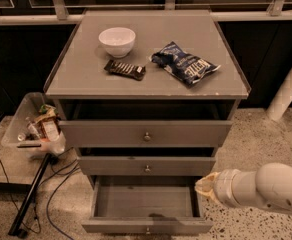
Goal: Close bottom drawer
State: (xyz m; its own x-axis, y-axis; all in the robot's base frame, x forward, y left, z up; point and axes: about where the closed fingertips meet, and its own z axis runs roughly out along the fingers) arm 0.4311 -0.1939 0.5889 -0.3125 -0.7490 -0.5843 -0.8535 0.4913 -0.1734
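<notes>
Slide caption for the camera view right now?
Bottom drawer stands open; the gripper hangs by its right side, with bowl, chip bag and bar atop the cabinet.

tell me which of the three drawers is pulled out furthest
The bottom drawer: its inside shows from above, while the middle drawer and top drawer stick out only slightly. The gripper sits beside its right wall.
</notes>
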